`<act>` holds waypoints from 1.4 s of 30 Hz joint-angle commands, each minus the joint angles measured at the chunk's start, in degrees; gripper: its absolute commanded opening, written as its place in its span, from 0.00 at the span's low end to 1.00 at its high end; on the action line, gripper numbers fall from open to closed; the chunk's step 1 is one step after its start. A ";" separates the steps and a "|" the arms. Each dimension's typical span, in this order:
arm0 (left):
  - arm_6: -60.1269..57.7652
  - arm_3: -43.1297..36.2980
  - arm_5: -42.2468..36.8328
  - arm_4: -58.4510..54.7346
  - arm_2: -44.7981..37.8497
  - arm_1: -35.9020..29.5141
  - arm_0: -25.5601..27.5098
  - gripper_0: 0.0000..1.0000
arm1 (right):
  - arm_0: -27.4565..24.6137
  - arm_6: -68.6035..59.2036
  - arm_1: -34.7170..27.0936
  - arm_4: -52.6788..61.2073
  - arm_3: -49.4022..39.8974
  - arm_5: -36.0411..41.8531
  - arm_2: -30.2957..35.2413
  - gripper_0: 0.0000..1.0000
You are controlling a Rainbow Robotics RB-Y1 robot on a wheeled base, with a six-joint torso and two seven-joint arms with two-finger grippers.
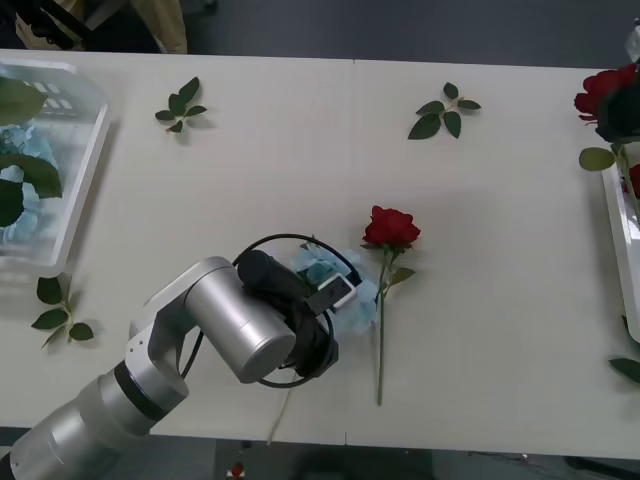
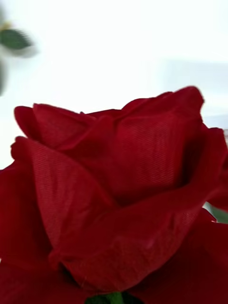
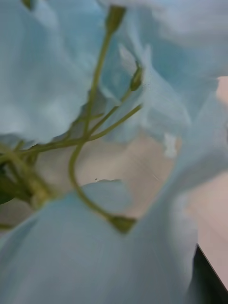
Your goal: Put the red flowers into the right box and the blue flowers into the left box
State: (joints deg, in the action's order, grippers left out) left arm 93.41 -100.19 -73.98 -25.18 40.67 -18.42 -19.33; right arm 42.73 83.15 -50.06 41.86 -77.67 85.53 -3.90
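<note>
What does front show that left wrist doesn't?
Front alone: a red rose lying on the table, leaf sprigs, the left box holding blue flowers, the right box with roses, and the left arm lowered over a blue flower. Left wrist alone: thin green stalks between petals. Both: that blue flower and the table.
</note>
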 commanded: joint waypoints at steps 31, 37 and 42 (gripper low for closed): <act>-2.09 4.66 4.37 10.33 6.79 0.75 -2.38 0.01 | 0.86 19.68 -10.23 -1.78 34.52 -28.14 0.12 0.17; -2.53 2.99 4.37 12.35 6.44 -0.39 -2.29 0.00 | 0.86 20.56 -10.32 -0.90 34.96 -29.10 0.12 0.79; -3.15 -7.03 -0.64 11.47 3.10 -5.67 -2.20 0.00 | 0.86 21.88 -10.23 0.15 34.96 -29.10 0.12 0.95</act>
State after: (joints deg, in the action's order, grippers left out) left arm 93.33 -99.42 -70.99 -13.18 46.36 -20.10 -21.30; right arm 42.73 101.35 -58.44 41.34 -42.79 56.78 -3.79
